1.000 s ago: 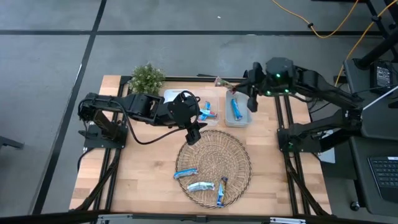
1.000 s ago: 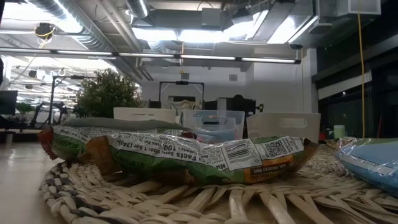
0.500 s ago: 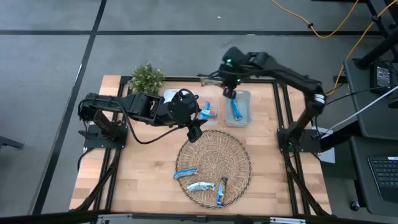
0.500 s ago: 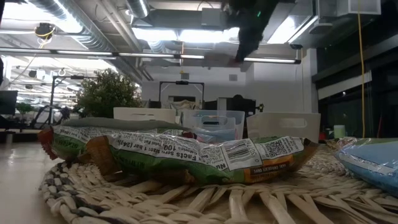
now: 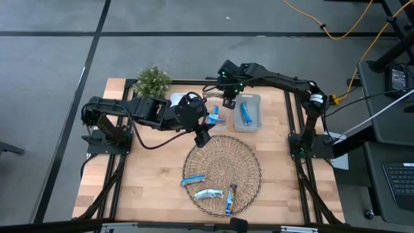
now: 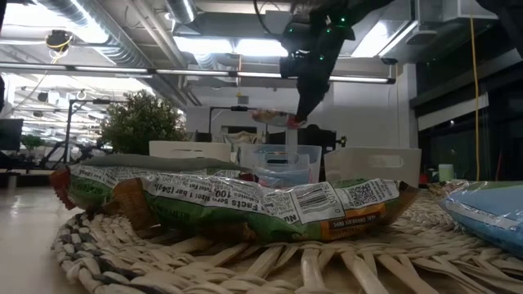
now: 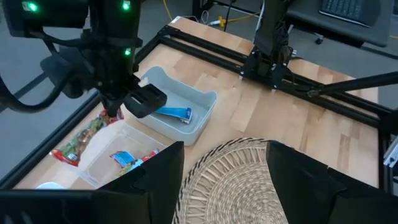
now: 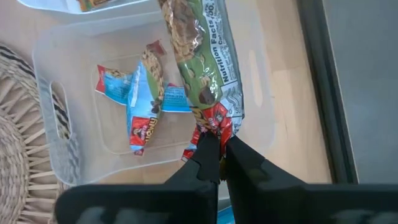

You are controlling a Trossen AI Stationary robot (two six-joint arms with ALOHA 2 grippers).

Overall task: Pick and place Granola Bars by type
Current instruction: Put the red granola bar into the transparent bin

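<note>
Middle clear plastic bin point(image 8: 56, 112) holds blue-and-red wrapped bars point(image 8: 146, 99); the right hand point(image 8: 214, 152), fingers pinched shut, grips a green-and-red foil granola bar point(image 8: 199, 56) by its red end, hanging it over that bin. Wrapper reads "Nutrition Facts". From above, the right hand point(image 5: 228, 96) sits betw. the middle bin point(image 5: 217, 126) and the right clear bin point(image 5: 259, 110), which has one blue bar point(image 5: 246, 113). Left bin point(image 5: 176, 98), white, contents not clear from above; the right wrist cam shows a green-wrapped bar at its edge.

Round woven wicker tray point(image 5: 249, 158) at worktop centre: three blue-and-silver bars point(image 5: 210, 193) near its front edge. Low cam shows a green bar point(image 6: 245, 200) w/ barcode and "100" on the tray, a blue wrapper point(image 6: 486, 208) beside it.

Left hand point(image 5: 201, 137) hovers at the tray's back rim, fingers half open, nothing in them.

Light wooden worktop point(image 5: 149, 181), black frame rails, small green potted plant point(image 5: 153, 81) at back-left corner. Grey floor, yellow cable point(image 5: 336, 29). Room behind: open ceiling w/ ducts, strip lights.
</note>
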